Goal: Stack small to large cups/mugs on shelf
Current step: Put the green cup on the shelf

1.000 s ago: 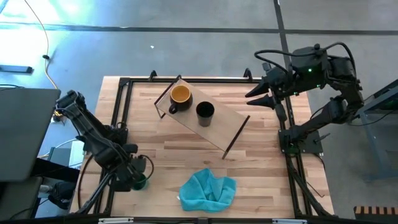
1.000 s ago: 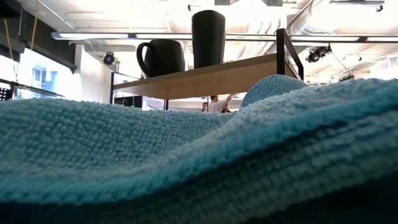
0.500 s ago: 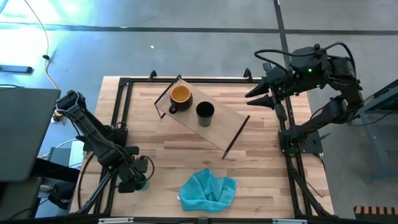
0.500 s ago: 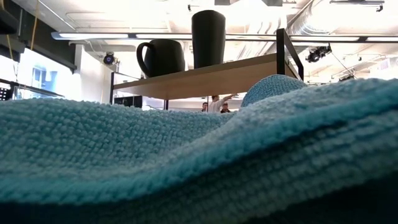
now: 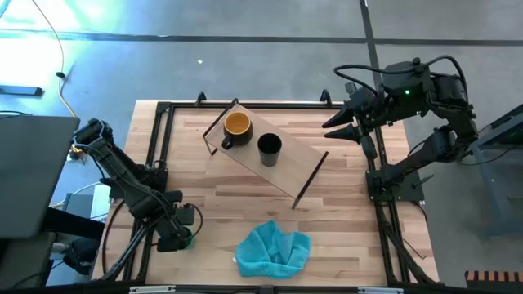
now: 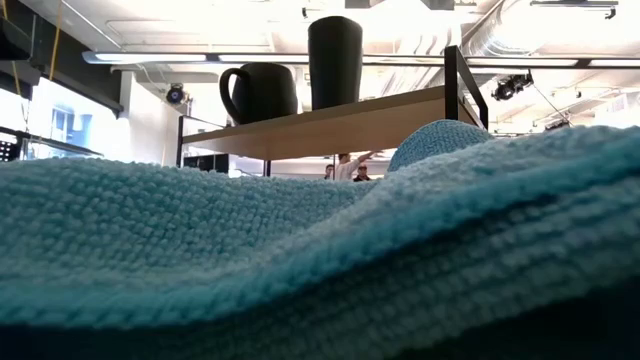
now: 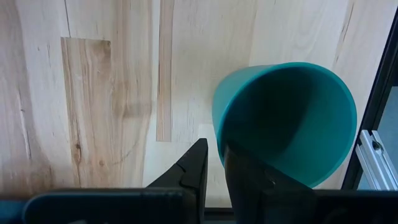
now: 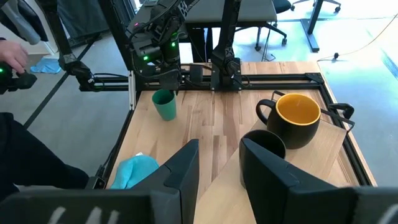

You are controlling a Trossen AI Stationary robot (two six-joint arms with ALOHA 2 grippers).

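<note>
The green cup [image 7: 292, 118] stands at the table's near left corner [image 5: 188, 239] and shows upright in the right wrist view [image 8: 165, 104]. My left gripper [image 7: 216, 152] is part open at its rim. The yellow-orange mug [image 5: 237, 125] and the black cup [image 5: 270, 147] stand on the shelf [image 5: 286, 167], a light board set slantwise at the table's far middle. In the low view, mug [image 6: 262, 92] and black cup [image 6: 335, 62] stand side by side on the shelf [image 6: 340, 125]. My right gripper [image 8: 217, 168] is open and empty, high over the table's far right part [image 5: 343, 129]. My left gripper is part open around the green cup's wall at the rim [image 7: 217, 134], one finger [image 7: 249, 180] inside the cup and one finger [image 7: 194, 165] outside. The fingers come from above, pointing down. In the right wrist view the cup looks upright with its base on the table.
A teal-blue cloth [image 5: 274, 247] lies crumpled at the near middle and fills most of the low view [image 6: 300, 260]. Black rails [image 5: 151, 163] frame the tabletop. A person's hand [image 8: 12, 59] shows beyond the table's near side.
</note>
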